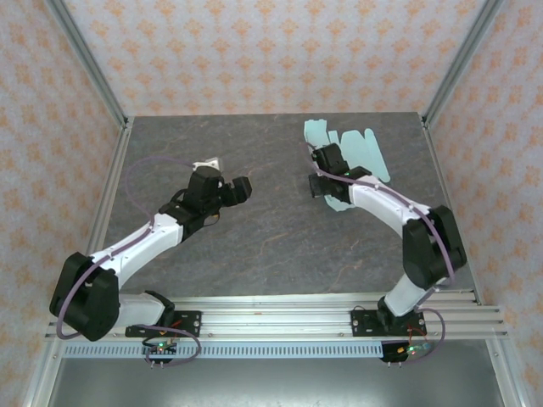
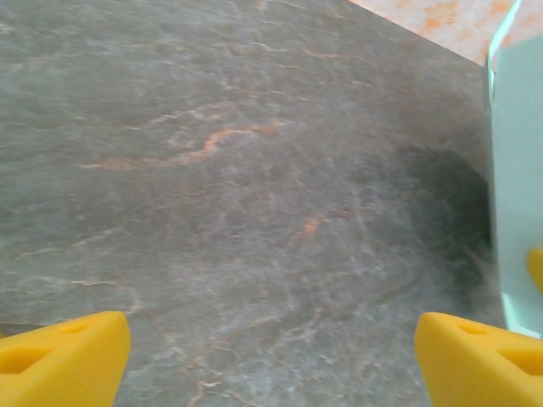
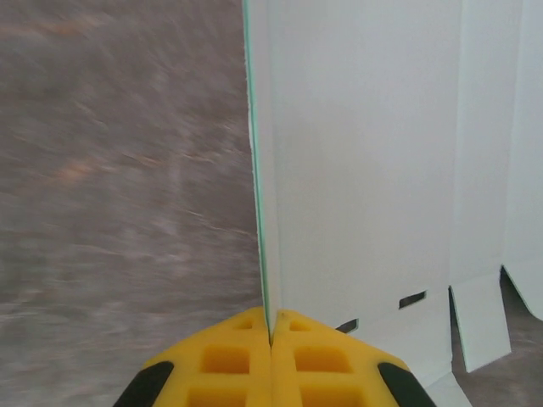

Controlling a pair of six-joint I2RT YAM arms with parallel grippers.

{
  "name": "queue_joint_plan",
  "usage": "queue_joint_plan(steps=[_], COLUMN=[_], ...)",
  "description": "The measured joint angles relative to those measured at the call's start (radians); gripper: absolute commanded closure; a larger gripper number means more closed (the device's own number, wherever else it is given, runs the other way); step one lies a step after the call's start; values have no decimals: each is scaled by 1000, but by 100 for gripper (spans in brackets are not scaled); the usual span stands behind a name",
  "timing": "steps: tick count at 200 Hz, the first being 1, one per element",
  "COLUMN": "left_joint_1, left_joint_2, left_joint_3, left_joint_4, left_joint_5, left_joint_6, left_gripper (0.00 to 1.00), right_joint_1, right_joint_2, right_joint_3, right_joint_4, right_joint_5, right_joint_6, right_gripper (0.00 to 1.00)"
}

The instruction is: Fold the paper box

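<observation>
Beyond right gripper (image 3: 270, 326), paper box (image 3: 365, 170) lengthwise

Paper box (image 1: 361, 151) far right on table (image 1: 254, 246); right fingers (image 1: 321, 157) at it; left fingers (image 1: 243, 188) well apart.

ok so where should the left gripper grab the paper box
Probably the raised edge of the paper box nearest it, beside where the shut right gripper pinches it. Come in level from the robot's left with the open left gripper straddling that thin edge: flat card offers nothing else to pinch.
</observation>
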Motion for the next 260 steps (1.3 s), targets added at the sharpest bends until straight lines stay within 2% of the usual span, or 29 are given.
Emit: queue_joint_plan(steps=[33,80,105,138,165,197,212,242,260], left_joint_1=[-64,-139,-167,-170,-170,-142,-87,69,108], left_joint_2=[18,18,20,20,6,-29,-57,-139,-190], left_joint_3=[16,22,42,60,89,184,225,233,231], left_joint_4=[31,82,97,97,53,-51,-99,-174,-211], left_joint_5=[18,34,36,28,-26,-111,-143,-199,-250], left_joint_6=[43,165,237,310,356,369,352,297,283], left_gripper=[15,16,16,16,17,19,19,19,19], right_joint_1=[0,0,0,0,3,23,40,86,109], right_joint_2=[-53,-84,-89,-122,-140,-183,-198,-208,-237], right_joint_3=[-10,60,121,171,277,354,360,334,253], right_joint_4=[36,28,21,-26,-111,-206,-254,-311,-292], right_joint_5=[-119,-168,-190,-239,-307,-361,-352,-248,-192], right_joint_6=[196,415,467,451,331,84,-35,-291,-462], right_gripper=[99,98,97,96,96,97,97,98,100])
